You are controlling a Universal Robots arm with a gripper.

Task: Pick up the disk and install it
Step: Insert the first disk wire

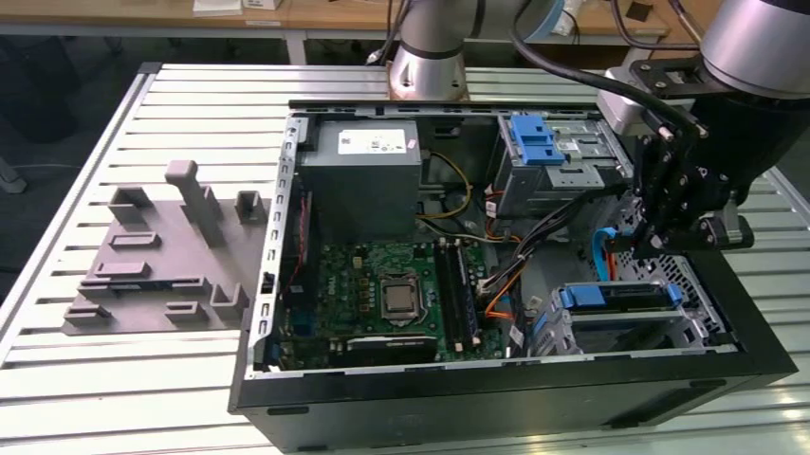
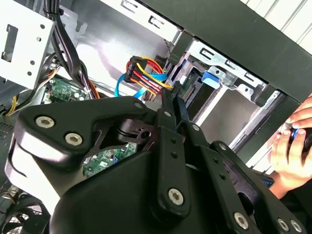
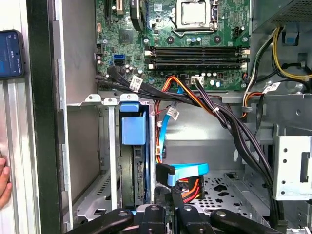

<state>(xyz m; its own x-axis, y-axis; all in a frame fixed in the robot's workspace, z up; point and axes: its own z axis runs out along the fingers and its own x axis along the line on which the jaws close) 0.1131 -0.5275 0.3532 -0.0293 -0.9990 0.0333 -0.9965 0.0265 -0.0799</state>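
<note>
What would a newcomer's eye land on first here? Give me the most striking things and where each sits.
The open computer case on the slatted table draws the eye first, its green motherboard exposed. The end effector hangs inside the case at the exterior view's right, just above the disk with its blue rail, seated in the drive cage. In the first wrist view a blue cable and an orange wire bundle lie beside the disk.
</note>
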